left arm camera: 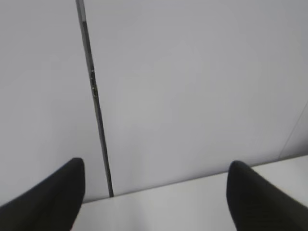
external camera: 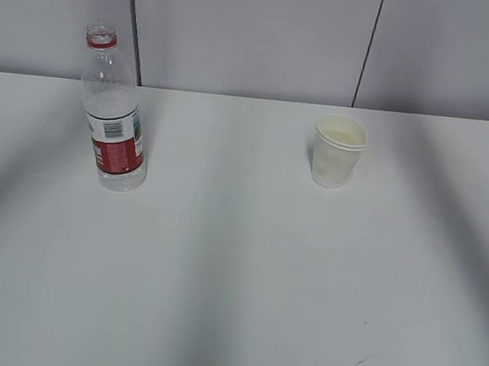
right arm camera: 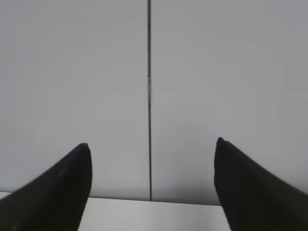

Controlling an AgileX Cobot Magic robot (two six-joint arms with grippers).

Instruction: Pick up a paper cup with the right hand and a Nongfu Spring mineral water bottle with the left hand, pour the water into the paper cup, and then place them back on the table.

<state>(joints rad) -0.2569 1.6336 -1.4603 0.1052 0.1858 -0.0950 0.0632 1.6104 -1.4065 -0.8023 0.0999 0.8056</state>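
The Nongfu Spring mineral water bottle (external camera: 115, 115) stands upright at the back left of the white table (external camera: 233, 279), uncapped, with a red neck ring and a red-and-white label. The paper cup (external camera: 337, 151) stands upright at the back right, small and white. Neither arm shows in the exterior view. In the left wrist view my left gripper (left arm camera: 156, 187) is open and empty, facing the wall above the table's far edge. In the right wrist view my right gripper (right arm camera: 151, 168) is open and empty, also facing the wall. Neither wrist view shows the bottle or the cup.
A grey panelled wall (external camera: 253, 34) with dark vertical seams rises behind the table's far edge. A small dark scuff mark (external camera: 364, 363) lies on the table at the front right. Soft shadows fall across the tabletop.
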